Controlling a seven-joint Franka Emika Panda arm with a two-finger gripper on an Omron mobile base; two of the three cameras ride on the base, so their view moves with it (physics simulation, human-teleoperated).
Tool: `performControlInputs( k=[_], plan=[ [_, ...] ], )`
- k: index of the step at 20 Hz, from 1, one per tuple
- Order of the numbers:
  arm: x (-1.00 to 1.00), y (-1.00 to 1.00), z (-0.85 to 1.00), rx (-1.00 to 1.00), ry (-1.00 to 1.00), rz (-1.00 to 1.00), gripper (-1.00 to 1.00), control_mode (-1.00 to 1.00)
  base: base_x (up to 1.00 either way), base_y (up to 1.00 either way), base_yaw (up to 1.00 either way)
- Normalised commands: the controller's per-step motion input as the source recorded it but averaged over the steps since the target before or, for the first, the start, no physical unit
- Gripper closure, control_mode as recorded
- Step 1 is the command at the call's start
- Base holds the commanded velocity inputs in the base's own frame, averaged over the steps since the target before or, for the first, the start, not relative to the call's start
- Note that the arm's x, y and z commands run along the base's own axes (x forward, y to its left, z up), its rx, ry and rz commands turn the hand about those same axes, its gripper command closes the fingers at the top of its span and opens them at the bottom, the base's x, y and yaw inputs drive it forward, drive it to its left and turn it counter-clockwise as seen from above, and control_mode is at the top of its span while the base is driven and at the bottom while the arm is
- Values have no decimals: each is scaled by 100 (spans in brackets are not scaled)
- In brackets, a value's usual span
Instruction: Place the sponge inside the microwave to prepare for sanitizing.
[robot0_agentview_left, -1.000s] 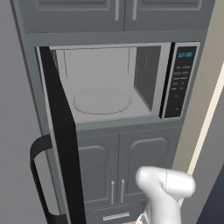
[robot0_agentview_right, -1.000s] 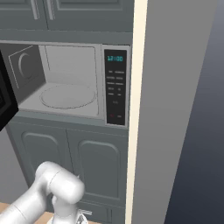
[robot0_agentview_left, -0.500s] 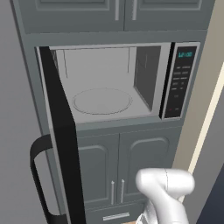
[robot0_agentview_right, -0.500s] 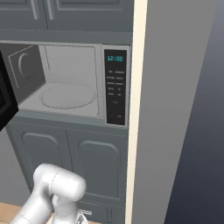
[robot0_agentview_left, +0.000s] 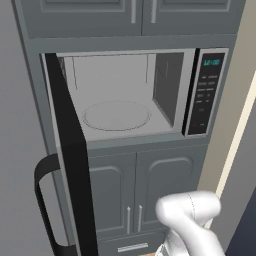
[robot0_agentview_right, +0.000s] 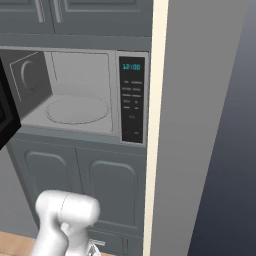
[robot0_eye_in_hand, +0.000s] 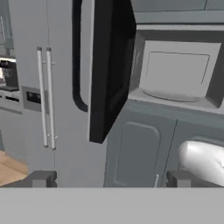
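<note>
Hand (robot0_eye_in_hand: 109, 179) low in front of the cabinet doors (robot0_agentview_left: 135, 190), fingertips (robot0_eye_in_hand: 41, 178) set wide apart with nothing between them. Above and ahead of the hand, microwave (robot0_agentview_left: 150, 95) with black door (robot0_agentview_left: 70, 160) swung fully open toward the hand, curved handle (robot0_agentview_left: 42, 200) on its outer edge. Cavity pale grey and bare, round turntable (robot0_agentview_left: 116, 115) on its floor, black keypad (robot0_agentview_left: 206, 92) with teal digits to one side of the opening. Further to the side of the hand, tall grey panel with two long vertical bars (robot0_eye_in_hand: 46, 96). Judged progress: door opening done; sponge nowhere to be located from these views, so finding, grasping and placing on the turntable left.
</note>
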Motion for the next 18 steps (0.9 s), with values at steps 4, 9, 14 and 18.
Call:
performControlInputs(
  k=[4, 9, 14, 18],
  plan=[
    [-1, -86, 0, 14, 5, 8, -100, -100, 0, 0, 0],
    [0, -83, 0, 11, 5, 1, -100, -100, 0, 0, 0],
    [5, -73, 0, 13, 15, 5, -100, -100, 0, 0, 0],
    [8, -76, 5, 11, 22, 4, -100, -100, 0, 0, 0]
  ],
)
